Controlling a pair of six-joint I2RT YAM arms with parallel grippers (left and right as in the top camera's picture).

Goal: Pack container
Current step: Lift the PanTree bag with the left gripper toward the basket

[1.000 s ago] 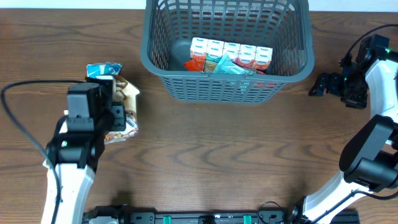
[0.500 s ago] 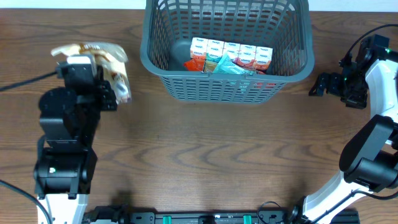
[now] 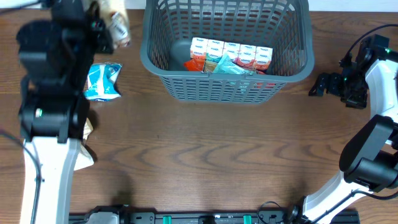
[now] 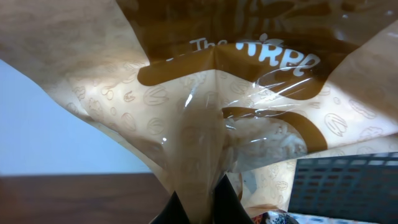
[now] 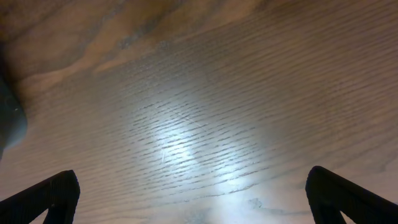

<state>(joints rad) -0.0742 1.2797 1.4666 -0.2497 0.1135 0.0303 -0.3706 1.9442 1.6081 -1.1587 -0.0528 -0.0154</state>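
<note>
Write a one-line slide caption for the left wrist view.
Left gripper pinches a tan snack bag, the grey basket visible behind.

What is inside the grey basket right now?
In the basket: a row of small white-and-orange cartons, with a teal packet lying against them. Anything beneath the cartons or under the packet is covered.

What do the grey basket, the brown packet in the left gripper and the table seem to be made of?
Basket: probably moulded plastic, matt dark grey, with an even slotted lattice. Brown packet: thin glossy film, likely plastic; it creases and catches glare. Table: wood or wood-look laminate, brown grain with a soft sheen; I cannot tell which.
</note>
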